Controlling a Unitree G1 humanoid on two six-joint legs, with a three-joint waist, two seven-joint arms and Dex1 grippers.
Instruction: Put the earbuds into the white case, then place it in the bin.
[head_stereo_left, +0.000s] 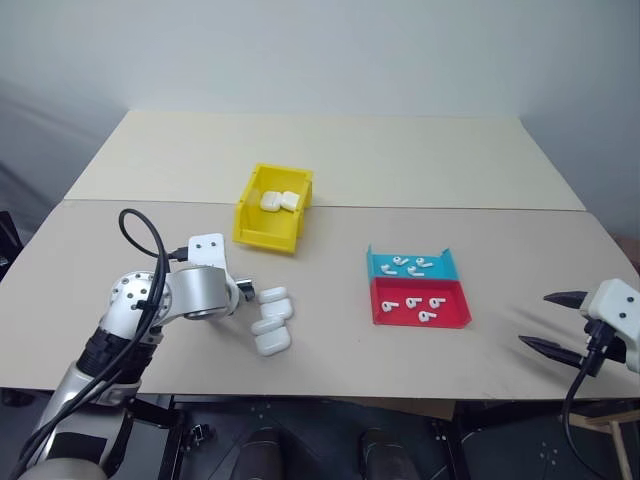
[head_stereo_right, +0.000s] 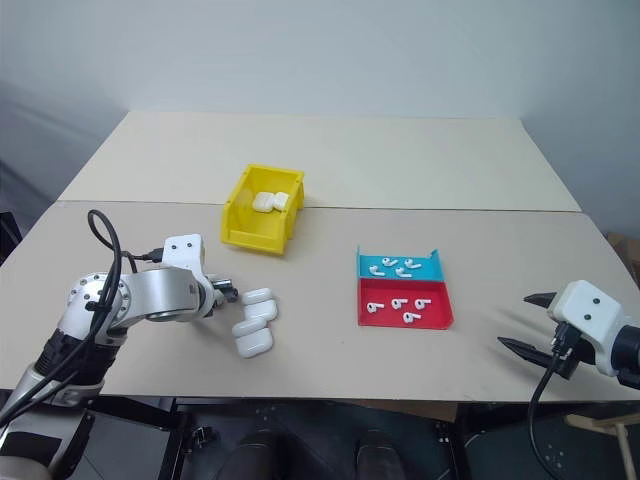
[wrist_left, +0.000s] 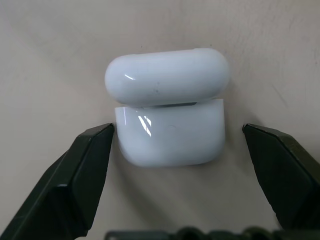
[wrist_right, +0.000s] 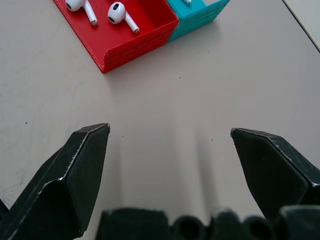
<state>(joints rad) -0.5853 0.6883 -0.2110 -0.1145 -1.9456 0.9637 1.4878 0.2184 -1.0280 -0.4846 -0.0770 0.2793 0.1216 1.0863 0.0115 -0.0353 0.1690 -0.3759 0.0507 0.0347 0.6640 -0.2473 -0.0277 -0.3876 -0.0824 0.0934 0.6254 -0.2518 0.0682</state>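
Your left gripper (wrist_left: 170, 150) is spread wide around the white case (wrist_left: 170, 117) at lower left of the head view — one finger (wrist_left: 75, 175) just touching its side, the other standing clear. Nothing is pinched yet. That case sits nearest the gripper in a short row of three cases (head_stereo_left: 272, 322), lid shut, a thin seam showing between lid and body.

It looks glossy and hard, so expect it to be light, stiff and slippery; rounded edges give the pads little to bite on. You'd do best taking the body across its two flat sides, below the seam, so the lid stays free to open.

Your right gripper (wrist_right: 170, 165) hangs open over bare table at lower right, short of the red-and-blue tray (head_stereo_left: 418, 315) where the earbuds (head_stereo_left: 412, 303) lie scattered — tiny, shiny, with short stems, likely to skitter if nudged.

The yellow bin (head_stereo_left: 262, 232) waits up centre-left, two cases (head_stereo_left: 280, 200) already inside.
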